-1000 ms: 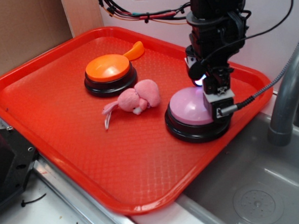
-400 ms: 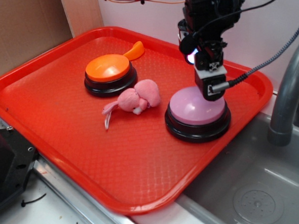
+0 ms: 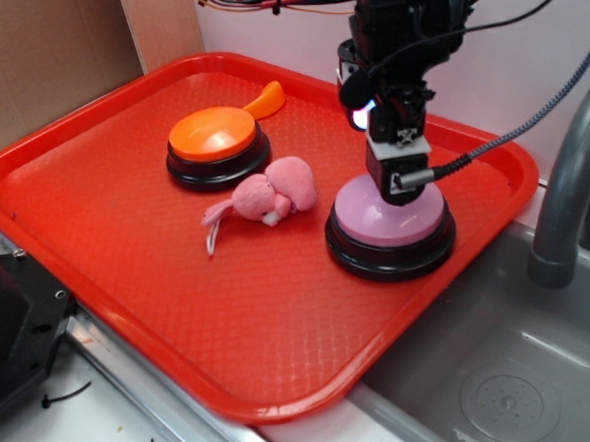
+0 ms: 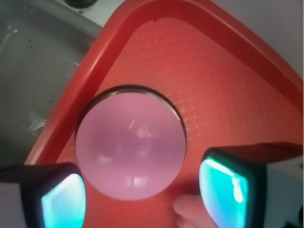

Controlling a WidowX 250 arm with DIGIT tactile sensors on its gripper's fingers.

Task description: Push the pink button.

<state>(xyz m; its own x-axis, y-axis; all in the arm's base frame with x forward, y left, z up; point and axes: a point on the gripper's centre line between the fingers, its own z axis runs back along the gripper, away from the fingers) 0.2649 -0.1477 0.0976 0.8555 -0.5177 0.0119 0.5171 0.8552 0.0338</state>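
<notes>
Exterior: the pink button [image 3: 387, 219] sits at the red tray's [image 3: 123, 251] right side; the gripper [image 3: 402, 177] hangs over its top.

Wrist: fingers [image 4: 61, 199] spread wide, the pink button [image 4: 130, 152] between them, nothing held.

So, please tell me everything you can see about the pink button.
The pink button is a large round push button: a smooth, glossy pale pink-lilac dome on a black circular base, plastic by its look. It stands upright near the right edge of the red tray. The tool hangs above its dome, open; contact cannot be told.
</notes>
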